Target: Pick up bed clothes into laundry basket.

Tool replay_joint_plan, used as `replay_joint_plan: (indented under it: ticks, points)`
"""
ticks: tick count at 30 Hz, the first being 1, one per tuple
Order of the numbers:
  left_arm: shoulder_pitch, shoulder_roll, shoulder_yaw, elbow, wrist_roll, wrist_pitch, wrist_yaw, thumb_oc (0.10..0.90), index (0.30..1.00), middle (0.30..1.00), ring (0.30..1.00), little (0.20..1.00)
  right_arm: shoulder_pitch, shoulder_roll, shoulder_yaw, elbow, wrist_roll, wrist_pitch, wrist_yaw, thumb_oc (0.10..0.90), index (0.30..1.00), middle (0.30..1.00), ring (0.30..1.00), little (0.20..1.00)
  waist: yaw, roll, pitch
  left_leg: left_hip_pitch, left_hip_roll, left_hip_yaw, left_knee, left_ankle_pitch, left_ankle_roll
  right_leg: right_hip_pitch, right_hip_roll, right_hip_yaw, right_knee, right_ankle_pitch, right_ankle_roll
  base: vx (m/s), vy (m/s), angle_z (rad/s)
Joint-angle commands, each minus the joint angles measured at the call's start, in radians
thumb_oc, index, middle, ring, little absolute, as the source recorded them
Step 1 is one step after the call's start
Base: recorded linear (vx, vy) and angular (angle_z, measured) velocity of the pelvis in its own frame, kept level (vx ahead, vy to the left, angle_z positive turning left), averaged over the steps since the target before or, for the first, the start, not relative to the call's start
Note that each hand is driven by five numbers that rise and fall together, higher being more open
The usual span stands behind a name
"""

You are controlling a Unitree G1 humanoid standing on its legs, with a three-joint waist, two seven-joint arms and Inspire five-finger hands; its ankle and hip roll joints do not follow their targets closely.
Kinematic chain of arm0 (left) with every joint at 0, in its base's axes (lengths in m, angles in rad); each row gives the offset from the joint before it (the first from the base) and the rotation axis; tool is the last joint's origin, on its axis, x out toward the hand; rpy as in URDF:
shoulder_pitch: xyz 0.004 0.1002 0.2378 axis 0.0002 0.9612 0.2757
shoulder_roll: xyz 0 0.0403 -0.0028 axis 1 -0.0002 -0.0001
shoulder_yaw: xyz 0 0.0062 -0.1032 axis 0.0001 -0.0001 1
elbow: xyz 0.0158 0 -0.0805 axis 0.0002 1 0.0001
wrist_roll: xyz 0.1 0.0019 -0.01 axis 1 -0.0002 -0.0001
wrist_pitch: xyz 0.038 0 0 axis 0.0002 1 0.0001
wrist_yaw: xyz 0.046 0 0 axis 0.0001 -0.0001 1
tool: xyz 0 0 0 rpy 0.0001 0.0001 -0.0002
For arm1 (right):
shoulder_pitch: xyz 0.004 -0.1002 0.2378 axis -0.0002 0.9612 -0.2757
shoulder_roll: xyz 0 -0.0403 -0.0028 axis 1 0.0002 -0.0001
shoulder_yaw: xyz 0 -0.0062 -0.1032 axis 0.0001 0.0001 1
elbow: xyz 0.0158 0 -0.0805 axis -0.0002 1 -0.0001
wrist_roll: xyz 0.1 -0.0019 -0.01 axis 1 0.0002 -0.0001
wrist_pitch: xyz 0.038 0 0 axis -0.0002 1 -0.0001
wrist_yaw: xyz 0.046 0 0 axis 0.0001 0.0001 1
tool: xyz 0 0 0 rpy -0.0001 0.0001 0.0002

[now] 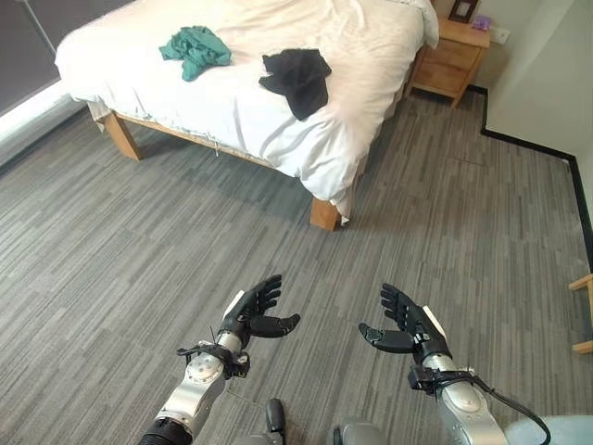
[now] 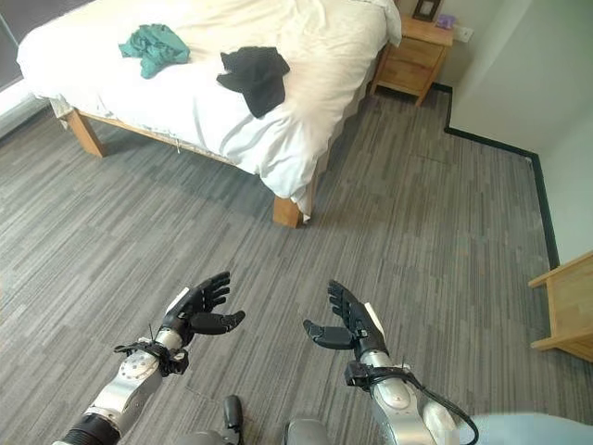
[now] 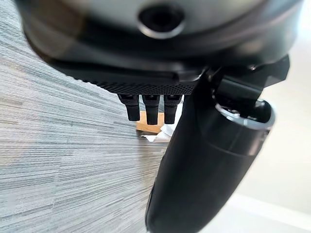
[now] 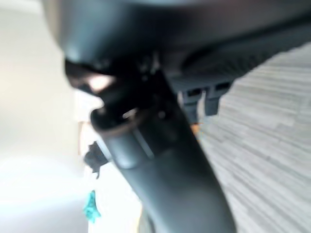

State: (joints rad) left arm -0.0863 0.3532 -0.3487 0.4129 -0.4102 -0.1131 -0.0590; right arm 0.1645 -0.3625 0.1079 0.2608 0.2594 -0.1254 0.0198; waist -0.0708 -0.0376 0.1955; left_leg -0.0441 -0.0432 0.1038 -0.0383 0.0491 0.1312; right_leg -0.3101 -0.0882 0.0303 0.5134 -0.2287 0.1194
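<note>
1. Left hand (image 1: 248,313): held out over the grey floor (image 1: 139,241), fingers relaxed and spread, thumb pointing inward toward the other hand, nothing in its hold.
2. Right hand (image 1: 406,324): level with the left and near it, fingers likewise straight and loose, thumb pointing inward, palm bare.
3. Both palms turned toward each other with a gap of bare floor between, well short of the bed (image 1: 278,83).
4. Green garment (image 1: 195,48): crumpled on the white sheet toward the left part of the bed, well apart from both hands.
5. Black garment (image 1: 298,78): bunched on the sheet to the right of the green one, near the bed's front edge, a flap draping toward that edge; apart from the green one, not touching it.
6. Bed on light wooden legs, white sheet hanging over the near corner almost to the floor.
7. Wooden nightstand (image 1: 451,57) just beside the bed's far right side, against the wall, with a small dark frame and a small purple item on top.
8. Light wooden furniture edge (image 2: 565,306) at the far right, well apart from the bed.
</note>
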Motion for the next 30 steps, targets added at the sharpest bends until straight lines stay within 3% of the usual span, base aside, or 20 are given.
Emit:
replay_joint_plan:
  ticks: [1, 4, 9, 10, 11, 12, 13, 14, 15, 17, 20, 21, 23, 25, 26, 28, 30]
  points:
    - [-0.046, -0.020, 0.005, -0.070, -0.012, -0.090, -0.034, 0.800, 0.900, 0.900, 0.900, 0.900, -0.016, -0.012, -0.089, -0.030, 0.044, -0.081, -0.003, 0.800, 0.900, 0.900, 0.900, 0.900, -0.027, -0.009, -0.060, 0.148, 0.066, 0.008, 0.088, -0.158, -0.139, 0.028, 0.052, 0.007, -0.289, 0.214, 0.042, 0.60, -0.145, 0.49]
    - [-0.046, -0.045, -0.011, -0.050, -0.015, -0.096, -0.041, 0.800, 0.900, 0.900, 0.900, 0.900, 0.023, -0.013, -0.097, -0.039, 0.057, -0.081, 0.010, 0.800, 0.900, 0.900, 0.900, 0.900, -0.053, -0.007, -0.077, 0.199, 0.073, -0.030, 0.074, -0.162, -0.161, 0.026, 0.076, 0.034, -0.459, 0.279, 0.065, 0.37, -0.121, 0.26]
    - [-0.030, -0.055, -0.017, -0.053, -0.031, -0.094, -0.049, 0.800, 0.900, 0.900, 0.900, 0.900, 0.031, -0.022, -0.101, -0.053, 0.070, -0.080, 0.015, 0.800, 0.900, 0.900, 0.900, 0.900, -0.079, 0.001, -0.102, 0.255, 0.095, -0.065, 0.083, -0.159, -0.191, 0.012, 0.062, -0.016, -0.479, 0.336, 0.084, 0.37, -0.229, 0.38]
    - [-0.026, -0.058, -0.028, -0.046, -0.028, -0.091, -0.054, 0.800, 0.900, 0.900, 0.900, 0.900, 0.027, -0.028, -0.090, -0.037, 0.090, -0.084, 0.017, 0.800, 0.900, 0.900, 0.900, 0.900, -0.084, 0.018, -0.120, 0.258, 0.153, -0.071, 0.146, -0.084, -0.231, 0.033, 0.077, -0.019, -0.428, 0.315, 0.045, 0.28, -0.235, 0.33]
    - [-0.026, -0.059, -0.028, -0.046, -0.028, -0.091, -0.054, 0.800, 0.900, 0.900, 0.900, 0.900, 0.027, -0.029, -0.090, -0.037, 0.090, -0.084, 0.017, 0.800, 0.900, 0.900, 0.900, 0.900, -0.085, 0.019, -0.121, 0.257, 0.154, -0.071, 0.146, -0.084, -0.232, 0.032, 0.077, -0.019, -0.427, 0.314, 0.044, 0.38, -0.330, 0.30]
    - [-0.035, -0.064, -0.024, -0.034, -0.031, -0.088, -0.049, 0.800, 0.900, 0.900, 0.900, 0.900, 0.016, -0.036, -0.087, -0.043, 0.104, -0.086, 0.012, 0.800, 0.900, 0.900, 0.900, 0.900, -0.088, 0.027, -0.125, 0.229, 0.181, -0.078, 0.231, -0.005, -0.248, 0.042, 0.089, -0.027, -0.416, 0.302, 0.022, 0.28, -0.311, 0.14]
    - [-0.052, -0.081, -0.027, -0.026, -0.068, -0.084, -0.056, 0.800, 0.900, 0.900, 0.900, 0.900, 0.014, -0.039, -0.091, -0.062, 0.156, -0.099, 0.021, 0.800, 0.900, 0.900, 0.900, 0.900, -0.084, 0.009, -0.118, 0.141, 0.209, -0.082, 0.434, 0.105, -0.242, 0.093, 0.091, -0.025, -0.431, 0.283, -0.017, 0.27, -0.309, 0.10]
    - [-0.053, -0.081, -0.027, -0.026, -0.068, -0.084, -0.056, 0.800, 0.900, 0.900, 0.900, 0.900, 0.014, -0.039, -0.091, -0.062, 0.156, -0.099, 0.022, 0.800, 0.900, 0.900, 0.900, 0.900, -0.087, 0.011, -0.119, 0.133, 0.211, -0.087, 0.445, 0.101, -0.243, 0.092, 0.091, -0.029, -0.431, 0.283, -0.017, 0.25, -0.335, 0.07]
    - [-0.066, -0.086, -0.033, -0.025, -0.074, -0.084, -0.059, 0.800, 0.900, 0.900, 0.900, 0.900, 0.007, -0.055, -0.090, -0.065, 0.164, -0.106, 0.024, 0.800, 0.900, 0.900, 0.900, 0.900, -0.072, -0.011, -0.104, 0.074, 0.203, -0.094, 0.535, 0.123, -0.229, 0.124, 0.089, -0.019, -0.442, 0.276, -0.037, 0.16, -0.237, 0.07]
    - [-0.085, -0.089, -0.036, -0.034, -0.065, -0.083, -0.057, 0.800, 0.900, 0.900, 0.900, 0.900, -0.015, -0.074, -0.087, -0.057, 0.153, -0.104, 0.011, 0.800, 0.900, 0.900, 0.900, 0.900, -0.050, -0.030, -0.081, 0.005, 0.200, -0.065, 0.575, 0.091, -0.206, 0.167, 0.089, -0.014, -0.449, 0.255, -0.055, 0.23, -0.246, 0.03]
    - [-0.092, -0.094, -0.039, -0.029, -0.069, -0.086, -0.056, 0.800, 0.900, 0.900, 0.900, 0.900, -0.027, -0.086, -0.092, -0.048, 0.162, -0.102, 0.009, 0.800, 0.900, 0.900, 0.900, 0.900, -0.031, -0.041, -0.075, -0.061, 0.171, -0.041, 0.495, 0.035, -0.200, 0.201, 0.074, -0.002, -0.461, 0.248, -0.047, 0.20, -0.050, -0.08]
    - [-0.086, -0.102, -0.046, -0.025, -0.085, -0.089, -0.052, 0.800, 0.900, 0.900, 0.900, 0.900, -0.026, -0.084, -0.096, -0.051, 0.193, -0.105, 0.019, 0.800, 0.900, 0.900, 0.900, 0.900, -0.016, -0.036, -0.082, -0.080, 0.115, -0.049, 0.361, -0.019, -0.200, 0.219, 0.071, 0.015, -0.470, 0.242, -0.034, 0.37, 0.006, 0.01]
    - [-0.068, -0.100, -0.050, -0.044, -0.071, -0.093, -0.041, 0.800, 0.900, 0.900, 0.900, 0.900, -0.015, -0.080, -0.088, -0.048, 0.197, -0.106, 0.025, 0.800, 0.900, 0.900, 0.900, 0.900, 0.002, -0.017, -0.083, -0.068, 0.057, -0.100, 0.205, -0.027, -0.198, 0.234, 0.088, 0.032, -0.463, 0.224, -0.025, 0.25, 0.021, -0.08]
    - [-0.059, -0.101, -0.041, -0.058, -0.083, -0.097, -0.035, 0.800, 0.900, 0.900, 0.900, 0.900, -0.015, -0.074, -0.080, -0.057, 0.204, -0.098, 0.037, 0.800, 0.900, 0.900, 0.900, 0.900, 0.001, -0.008, -0.081, -0.032, 0.057, -0.103, 0.169, -0.044, -0.193, 0.235, 0.098, 0.037, -0.451, 0.211, -0.022, 0.09, -0.003, -0.40]
    - [-0.058, -0.103, -0.046, -0.055, -0.079, -0.098, -0.030, 0.800, 0.900, 0.900, 0.900, 0.900, -0.008, -0.073, -0.078, -0.057, 0.195, -0.101, 0.035, 0.800, 0.900, 0.900, 0.900, 0.900, 0.000, -0.002, -0.079, -0.030, 0.059, -0.103, 0.167, -0.019, -0.198, 0.237, 0.101, 0.031, -0.450, 0.207, -0.027, 0.11, 0.012, -0.56]
    - [-0.054, -0.115, -0.051, -0.040, -0.105, -0.094, -0.041, 0.800, 0.900, 0.900, 0.900, 0.900, -0.008, -0.069, -0.069, -0.057, 0.176, -0.097, 0.040, 0.800, 0.900, 0.900, 0.900, 0.900, -0.006, 0.001, -0.089, 0.000, 0.051, -0.102, 0.111, -0.057, -0.184, 0.235, 0.102, 0.048, -0.453, 0.207, -0.026, 0.12, 0.036, -0.29]
    - [-0.026, -0.110, -0.046, -0.059, -0.119, -0.091, -0.043, 0.800, 0.900, 0.900, 0.900, 0.900, 0.003, -0.042, -0.061, -0.078, 0.187, -0.092, 0.051, 0.800, 0.900, 0.900, 0.900, 0.900, -0.002, 0.006, -0.108, 0.034, 0.044, -0.075, 0.057, -0.058, -0.176, 0.245, 0.093, 0.059, -0.479, 0.213, -0.015, 0.13, 0.066, 0.00]
